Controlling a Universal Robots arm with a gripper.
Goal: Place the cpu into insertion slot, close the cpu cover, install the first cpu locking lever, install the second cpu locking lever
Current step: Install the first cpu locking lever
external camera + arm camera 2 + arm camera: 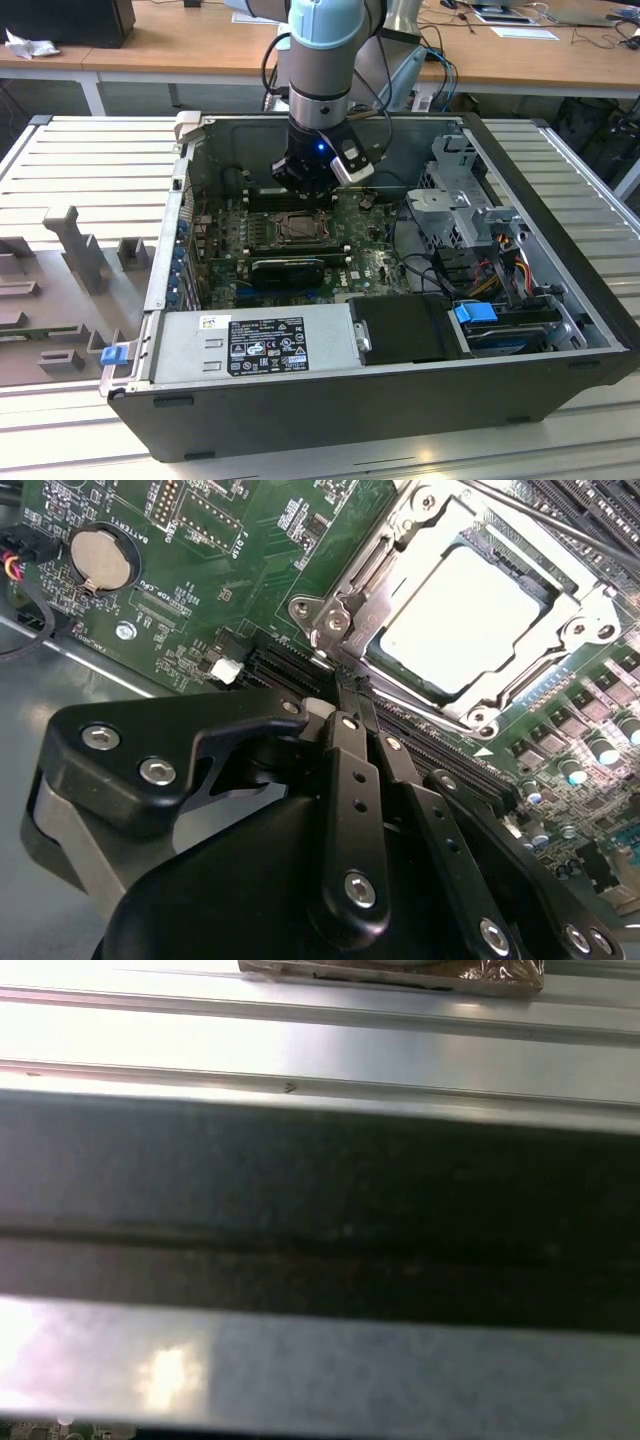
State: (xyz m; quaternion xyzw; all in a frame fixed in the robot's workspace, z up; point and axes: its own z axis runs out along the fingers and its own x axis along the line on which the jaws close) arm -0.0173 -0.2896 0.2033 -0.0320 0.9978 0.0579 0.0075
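Note:
The cpu (460, 615), a pale silver square, lies in the insertion slot (480, 720) on the green board. The cpu cover (395, 545), a silver frame, lies flat around it. A thin metal lever rod (530, 515) runs along one side of the socket. My gripper (348, 692) has its two black fingers (352, 780) pressed together with nothing visible between them. Its tips sit just off the socket corner with the screw (300, 608). In the exterior view the gripper (308, 183) hangs inside the open computer case, just behind the socket (298, 228).
Case walls (540, 170) ring the work space. A power supply (250, 345) sits at the front and a drive cage (460, 195) with cables on the exterior view's right. A coin battery (98, 560) and black memory slots (600, 510) flank the socket. Grey fixtures (75, 255) stand on the ribbed table.

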